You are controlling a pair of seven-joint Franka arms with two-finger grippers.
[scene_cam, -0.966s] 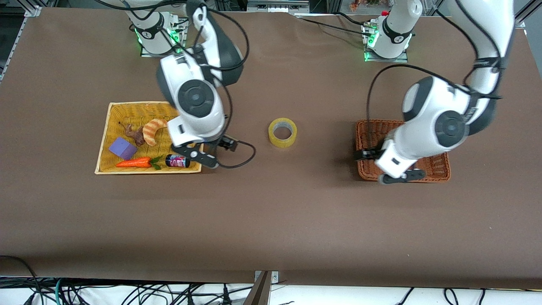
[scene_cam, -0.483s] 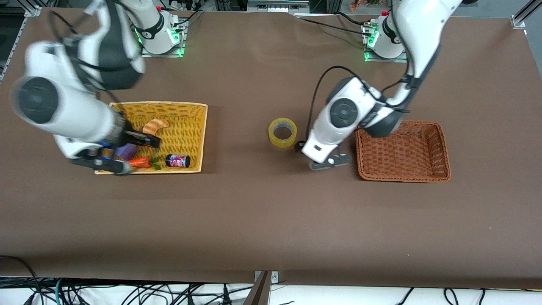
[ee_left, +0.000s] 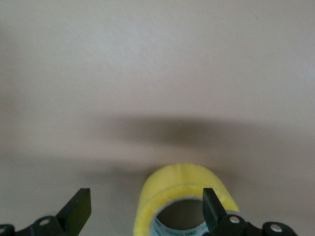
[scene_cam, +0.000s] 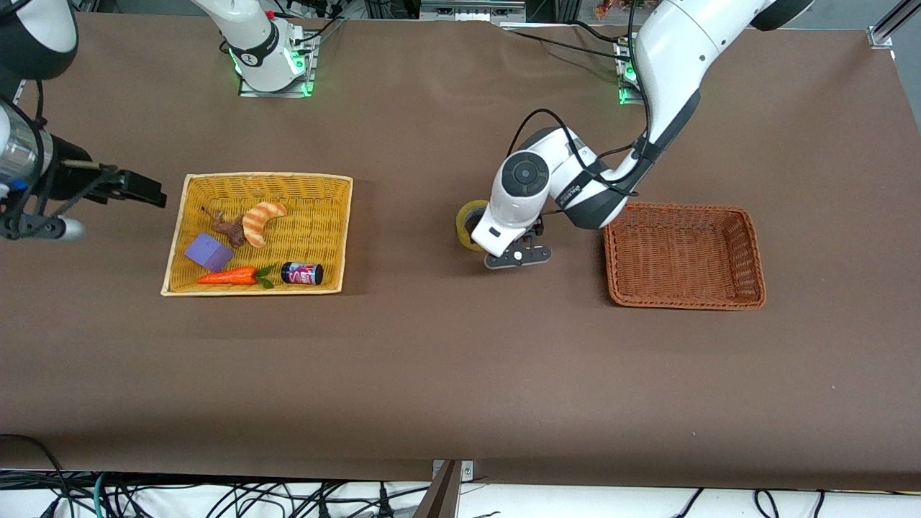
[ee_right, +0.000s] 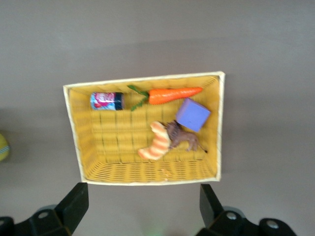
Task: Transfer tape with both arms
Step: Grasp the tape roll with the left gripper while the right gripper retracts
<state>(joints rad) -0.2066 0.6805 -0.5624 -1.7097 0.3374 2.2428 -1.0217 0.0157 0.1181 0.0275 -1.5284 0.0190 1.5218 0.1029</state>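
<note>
- At the table's centre, the tape (scene_cam: 468, 224) stands on the brown table (scene_cam: 460, 374), between the yellow basket (scene_cam: 338, 230) and the brown basket (scene_cam: 683, 255); its position matches the earlier frames.
- Left gripper (scene_cam: 514, 253): low over the table, at the tape. Half a second ago it was between the tape and the brown basket; a second ago it was over that basket.
- Left wrist view: the left gripper (ee_left: 147, 216) is spread wide, grasping nothing — one of its fingers (ee_left: 212, 209) is in front of the tape's (ee_left: 182, 196) hole, the other stands apart beside the roll.
- Right gripper (scene_cam: 43, 226): at the right arm's end of the table, outside the yellow basket. It has moved there from that basket's edge nearest the tape, crossing the basket half a second ago.
- Right wrist view: the right gripper (ee_right: 142, 211) is likewise released and empty, beside the yellow basket (ee_right: 74, 142).
- Yellow basket contents, unchanged: croissant (scene_cam: 262, 221), purple block (scene_cam: 208, 252), carrot (scene_cam: 229, 275), small jar (scene_cam: 302, 273) and a brown figure (scene_cam: 229, 227).
- Brown basket: holds nothing.
</note>
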